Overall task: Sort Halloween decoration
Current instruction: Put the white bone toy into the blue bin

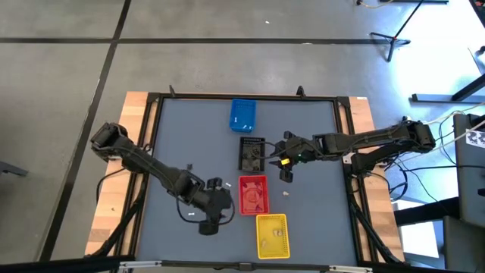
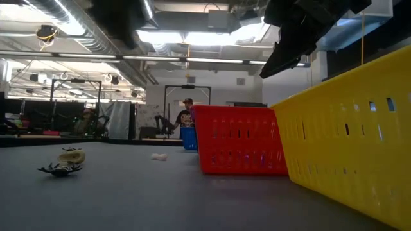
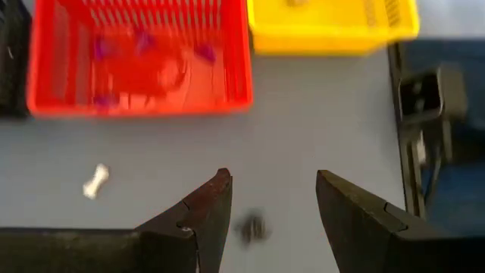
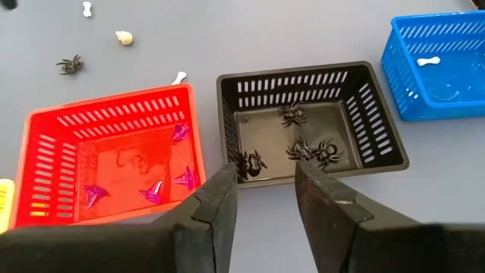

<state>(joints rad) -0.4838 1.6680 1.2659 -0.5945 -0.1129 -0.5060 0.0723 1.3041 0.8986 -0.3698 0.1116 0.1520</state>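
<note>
Black spiders are lying in the black tray; purple hats are sitting in the red tray; a white bone is resting in the blue tray. The left tool is hovering spread over a loose spider on the surface. The right tool is hanging spread beside the black tray.

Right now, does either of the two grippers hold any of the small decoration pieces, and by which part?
Nothing is held. The left gripper is open above a small dark piece on the grey table. The right gripper is open and empty beside the black plastic tray.
</note>
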